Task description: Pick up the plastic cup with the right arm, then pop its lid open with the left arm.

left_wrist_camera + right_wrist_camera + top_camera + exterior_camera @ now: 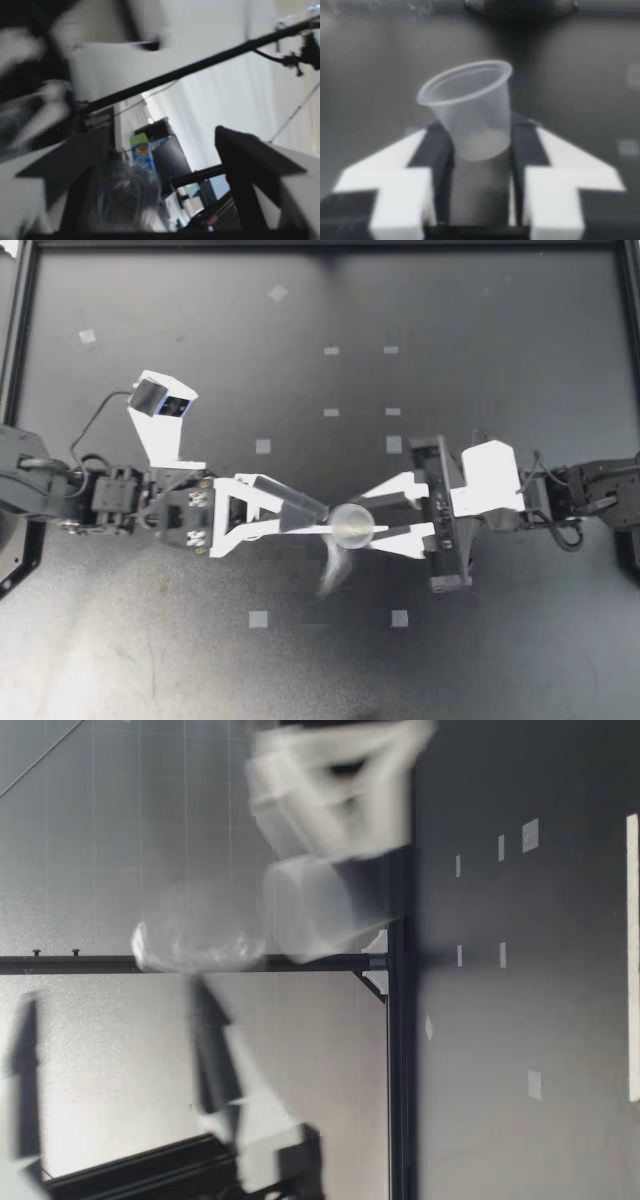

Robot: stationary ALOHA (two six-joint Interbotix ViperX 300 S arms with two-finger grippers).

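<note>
My right pincer (368, 520) is clamped on a clear plastic cup (352, 523). The cup sits over the middle of the dark desk (500, 340). In the right wrist view the cup (470, 110) is squeezed between both fingers (437, 150), one on each side. It leans a bit, and its open mouth points up.

My left pincer (315, 522) comes right up to the cup from the other side. Its tips are just beside the cup. In the left wrist view the left pincer (160, 165) has its fingers wide apart.

A blurry clear thing (335, 565) is also close to the cup. I cannot tell what it is. It (125, 197) lies against one left finger.

From the low view the cup (310, 905) is up off the desk. The blurry thing (190, 945) is higher than the cup.

Small pale squares (262, 446) are stuck on the desk around the cup.
</note>
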